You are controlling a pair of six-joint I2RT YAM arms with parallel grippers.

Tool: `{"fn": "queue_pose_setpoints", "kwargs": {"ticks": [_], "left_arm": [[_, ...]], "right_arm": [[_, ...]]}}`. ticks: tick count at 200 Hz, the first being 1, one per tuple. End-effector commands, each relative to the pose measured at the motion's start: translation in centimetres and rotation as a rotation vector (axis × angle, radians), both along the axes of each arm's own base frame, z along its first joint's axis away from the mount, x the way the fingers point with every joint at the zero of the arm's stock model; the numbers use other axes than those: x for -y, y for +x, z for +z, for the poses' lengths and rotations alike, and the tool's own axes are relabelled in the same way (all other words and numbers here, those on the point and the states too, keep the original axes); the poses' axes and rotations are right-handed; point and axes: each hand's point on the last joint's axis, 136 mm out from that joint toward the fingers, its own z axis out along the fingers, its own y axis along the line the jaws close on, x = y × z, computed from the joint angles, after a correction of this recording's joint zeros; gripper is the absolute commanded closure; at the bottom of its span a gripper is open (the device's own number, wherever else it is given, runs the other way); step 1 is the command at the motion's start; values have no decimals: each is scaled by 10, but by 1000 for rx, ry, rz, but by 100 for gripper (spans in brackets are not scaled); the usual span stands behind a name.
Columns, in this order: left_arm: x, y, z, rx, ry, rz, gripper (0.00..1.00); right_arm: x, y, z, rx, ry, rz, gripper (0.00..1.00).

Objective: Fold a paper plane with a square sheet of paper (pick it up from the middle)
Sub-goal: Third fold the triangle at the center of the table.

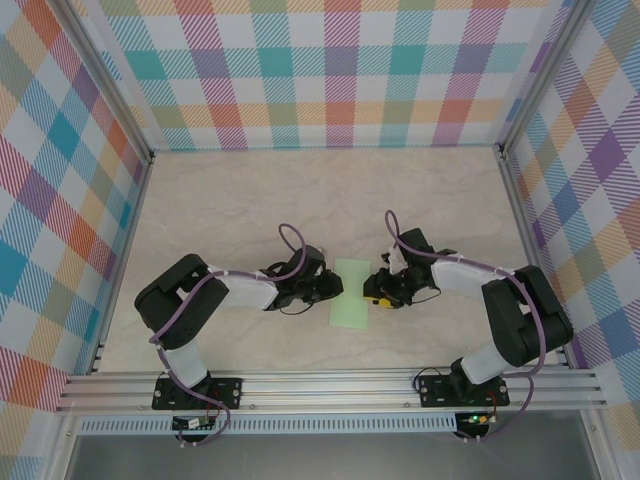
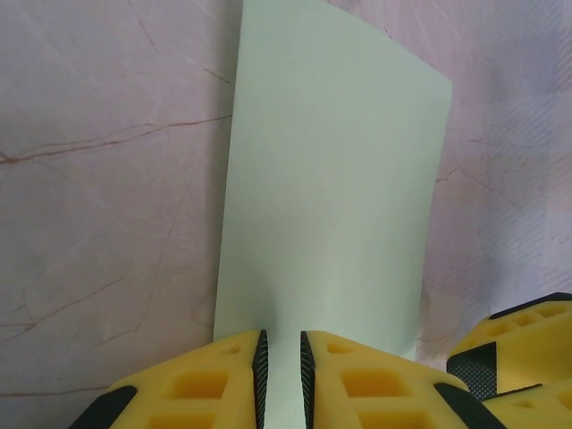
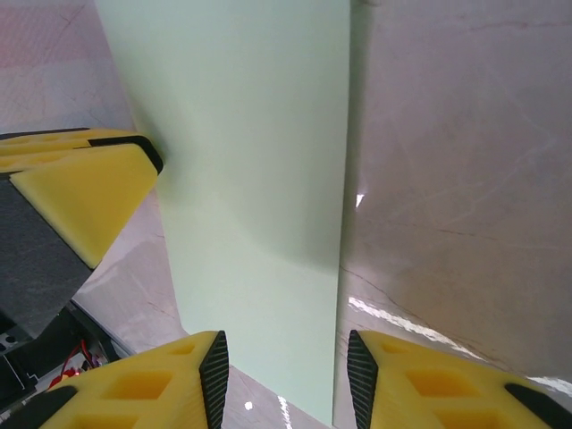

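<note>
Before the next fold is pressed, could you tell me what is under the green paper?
The marble table shows around the green paper, so the paper seems to lie on it. The patch directly beneath, and any folded-under layer, is covered.

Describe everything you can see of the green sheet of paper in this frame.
The sheet of paper is thin, pale mint-green and plain, a rectangle in outline, lying on the marbled table between the two grippers. The left gripper has its fingers nearly together at one edge, paper showing in the slit; whether it pinches cannot be told. The right gripper stands open astride another edge. In the right wrist view a shadow along one long side hints it is slightly raised there.
</note>
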Motion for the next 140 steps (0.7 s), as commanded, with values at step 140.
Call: {"fn": "queue_pose_setpoints", "kwargs": {"ticks": [140], "left_arm": [[-13, -1, -22, -83, -27, 71, 81]], "right_arm": [[-18, 4, -6, -37, 36, 19, 58]]}}
